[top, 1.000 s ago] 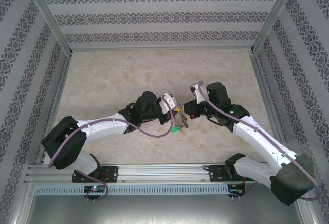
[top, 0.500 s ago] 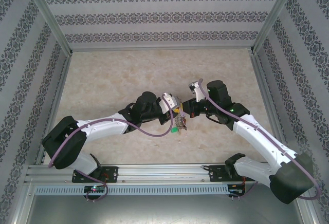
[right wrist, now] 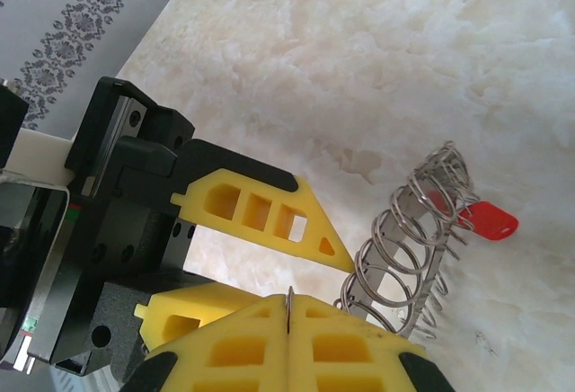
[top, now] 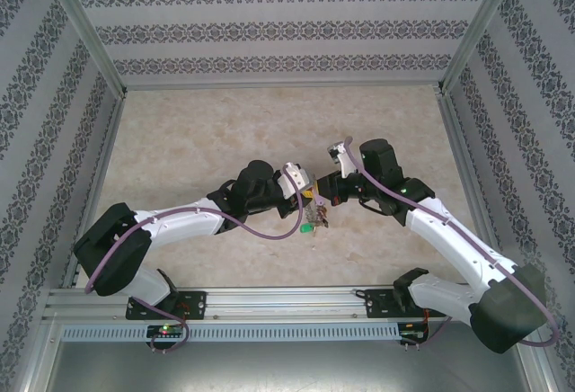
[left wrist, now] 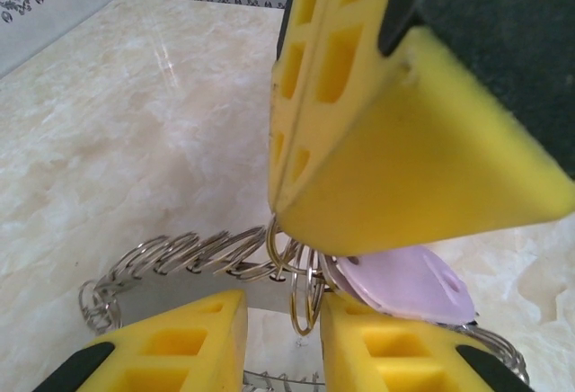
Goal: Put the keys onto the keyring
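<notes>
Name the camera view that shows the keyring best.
Right wrist: the keyring stands mostly unobstructed, its loops and a red key distinct. Left wrist shows the keyring close but cut off by yellow fingers. Top external shows it as a speck between the arms.

A: Top camera?
B: Fixed high behind the arm bases, looking down on the whole bench (top: pixel 207 122).
A: Wrist ones?
B: Left looks along the left claw (left wrist: pixel 278 329), right along the right claw (right wrist: pixel 289 329), both very close on the keyring (left wrist: pixel 171 253), which all three views share.
</notes>
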Robot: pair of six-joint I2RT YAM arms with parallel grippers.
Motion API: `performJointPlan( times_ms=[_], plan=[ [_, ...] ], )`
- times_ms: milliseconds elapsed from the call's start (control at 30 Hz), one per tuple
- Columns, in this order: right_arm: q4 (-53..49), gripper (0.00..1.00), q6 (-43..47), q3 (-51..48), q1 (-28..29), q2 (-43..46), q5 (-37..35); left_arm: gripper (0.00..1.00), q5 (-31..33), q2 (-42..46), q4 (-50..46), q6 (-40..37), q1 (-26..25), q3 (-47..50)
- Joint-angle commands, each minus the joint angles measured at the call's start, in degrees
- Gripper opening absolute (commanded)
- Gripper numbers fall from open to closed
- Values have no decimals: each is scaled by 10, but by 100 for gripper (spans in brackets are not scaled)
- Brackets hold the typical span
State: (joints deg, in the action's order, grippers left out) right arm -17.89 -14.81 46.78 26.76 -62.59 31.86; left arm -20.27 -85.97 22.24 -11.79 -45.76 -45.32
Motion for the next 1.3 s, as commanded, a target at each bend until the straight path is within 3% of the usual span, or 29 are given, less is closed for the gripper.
performJointPlan(
  times_ms=[0, 500, 900, 1267],
  plan=[
    [17, 0, 14, 24, 5, 0, 27, 28, 0, 15, -6, -14, -2, -9],
    [11, 0, 25, 23, 5, 1, 24, 28, 10, 23, -19, -33, -1, -14],
    [10, 0, 41, 22, 1, 1, 36, 37, -19, 61, -84, -77, 11, 2],
    [10, 0, 42, 23, 1, 0, 53, 34, -26, 59, -105, -96, 16, -17]
  ],
)
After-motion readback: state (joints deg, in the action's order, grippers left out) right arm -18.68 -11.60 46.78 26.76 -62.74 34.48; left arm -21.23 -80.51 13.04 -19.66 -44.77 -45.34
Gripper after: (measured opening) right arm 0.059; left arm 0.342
